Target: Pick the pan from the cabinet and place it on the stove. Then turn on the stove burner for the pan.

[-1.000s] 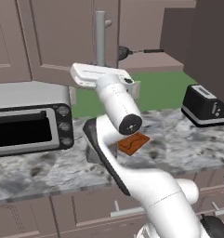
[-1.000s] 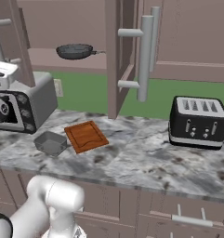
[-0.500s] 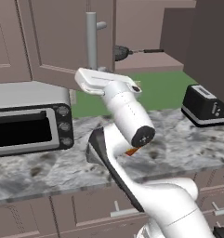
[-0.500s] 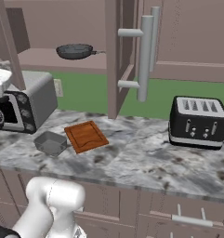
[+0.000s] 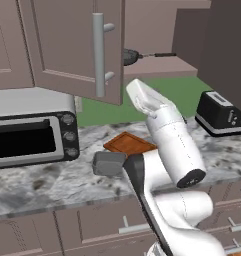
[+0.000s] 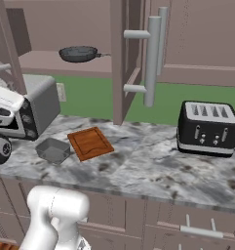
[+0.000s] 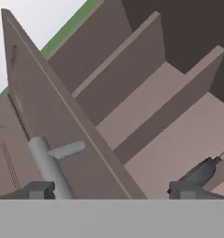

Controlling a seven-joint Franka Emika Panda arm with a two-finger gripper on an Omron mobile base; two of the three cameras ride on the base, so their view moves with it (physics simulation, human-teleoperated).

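End effector (image 7: 106, 189) spread wide — clear of cabinet door (image 7: 62, 121) edge.

Green wall (image 6: 89, 100); grey marble counter (image 6: 153, 166); brown drawer fronts (image 5: 67, 230) below.

A wooden board (image 6: 90, 143), grey tin (image 6: 52, 149), toaster (image 6: 208, 127) share the counter (image 6: 153, 168).

One pan (image 6: 78, 53), one toaster (image 6: 207, 128), one tin (image 6: 53, 149) — perhaps one board (image 6: 90, 143).
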